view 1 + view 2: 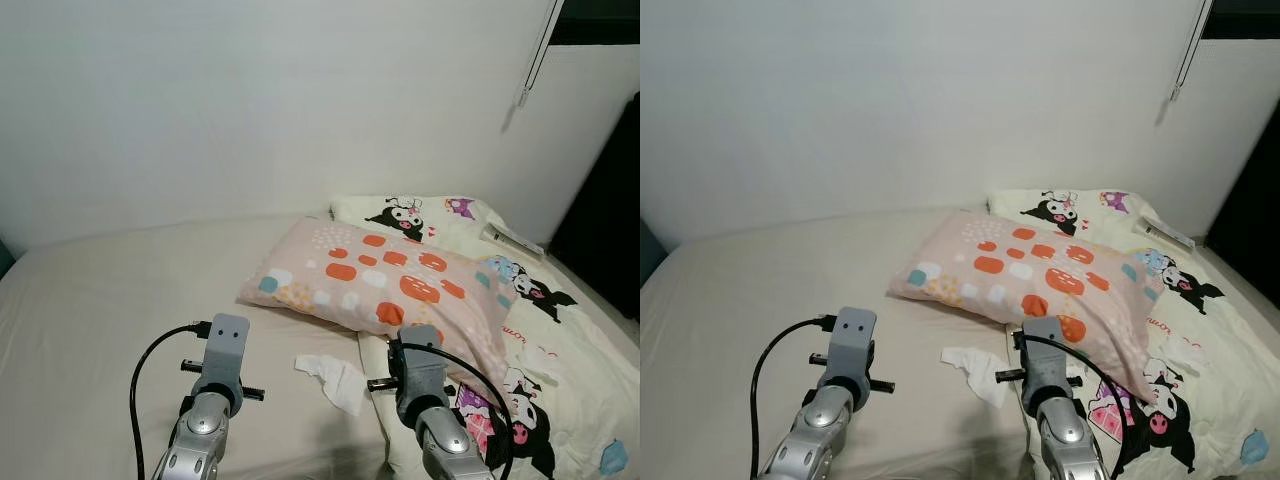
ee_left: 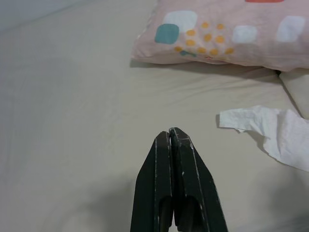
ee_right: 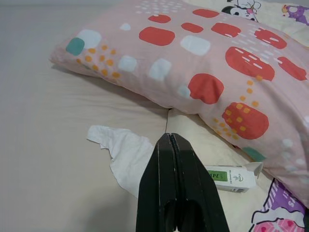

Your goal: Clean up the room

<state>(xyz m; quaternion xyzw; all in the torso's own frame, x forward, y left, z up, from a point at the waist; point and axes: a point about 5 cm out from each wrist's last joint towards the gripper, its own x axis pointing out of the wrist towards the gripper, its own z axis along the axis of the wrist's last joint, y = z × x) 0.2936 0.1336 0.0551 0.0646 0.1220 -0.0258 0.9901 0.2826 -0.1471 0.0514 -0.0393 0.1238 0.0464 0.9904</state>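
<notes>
You are hovering both empty, closed end effectors, left (image 2: 172, 133) and right (image 3: 169, 137); next, be opening the right over the crumpled tissue (image 1: 335, 378) at lower centre.

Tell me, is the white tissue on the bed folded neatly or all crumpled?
Crumpled. The white tissue lies in a wrinkled, uneven heap with ragged edges on the bed sheet, beside the pink pillow.

Crumpled white tissue (image 1: 335, 380) flat on bed, just below pink pillow (image 1: 385, 285), small white box (image 3: 234, 176) beside.
</notes>
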